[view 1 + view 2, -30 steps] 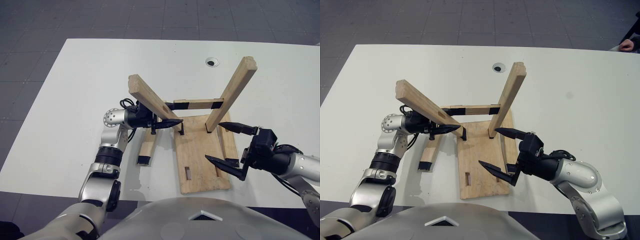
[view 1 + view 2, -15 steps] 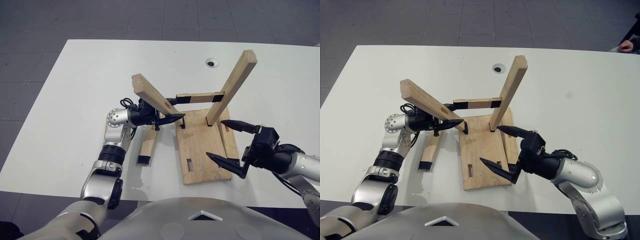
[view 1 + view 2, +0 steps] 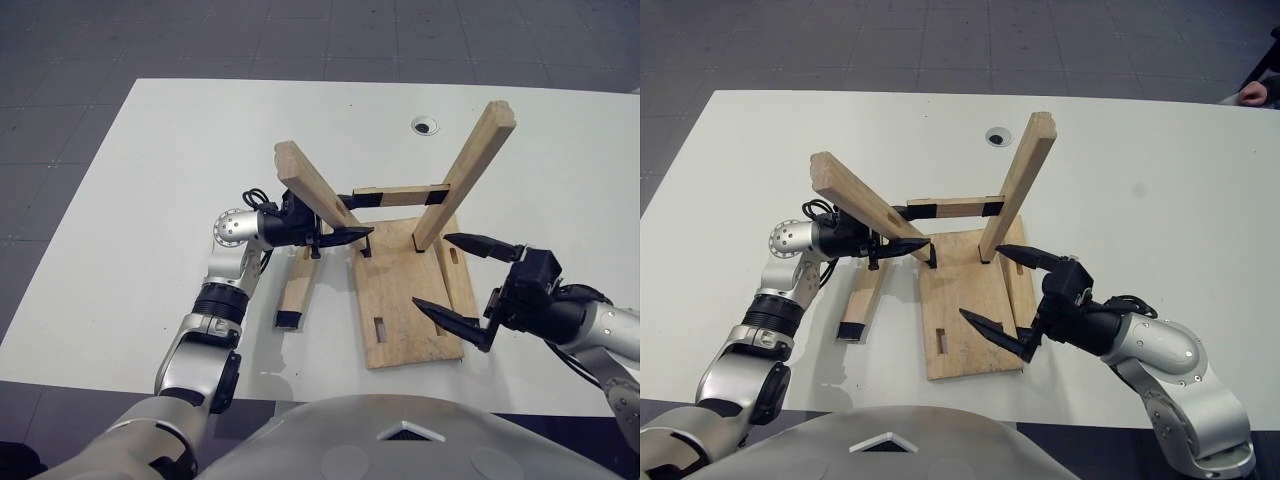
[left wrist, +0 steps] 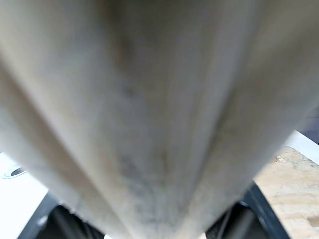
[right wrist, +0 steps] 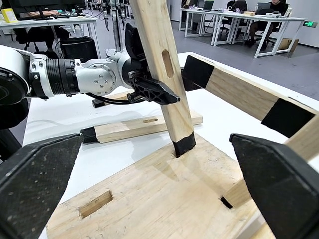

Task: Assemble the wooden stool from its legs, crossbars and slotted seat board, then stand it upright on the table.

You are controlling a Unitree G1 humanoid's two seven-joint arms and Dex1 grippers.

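The slotted seat board [image 3: 392, 288] lies flat on the table. Two legs stand in its far slots. The left leg [image 3: 310, 185] tilts left and the right leg [image 3: 465, 170] tilts right. A crossbar [image 3: 398, 195] with black ends is fitted to the right leg only. My left gripper [image 3: 355, 233] is shut on the left leg low down, near the board; that leg [image 4: 149, 99] sits close in the left wrist view. My right gripper [image 3: 431, 269] hangs open over the board's near right part, its fingers [image 5: 40, 184] wide apart and holding nothing.
A loose leg [image 3: 295, 292] lies on the table left of the board, under my left arm. A thin wooden strip [image 3: 1014, 288] runs along the board's right edge. A cable hole [image 3: 424, 125] sits at the table's far side. The table's near edge is close to the board.
My left gripper has swung the left leg rightward and more upright. The seat board has turned and slid a little. The right gripper has barely moved.
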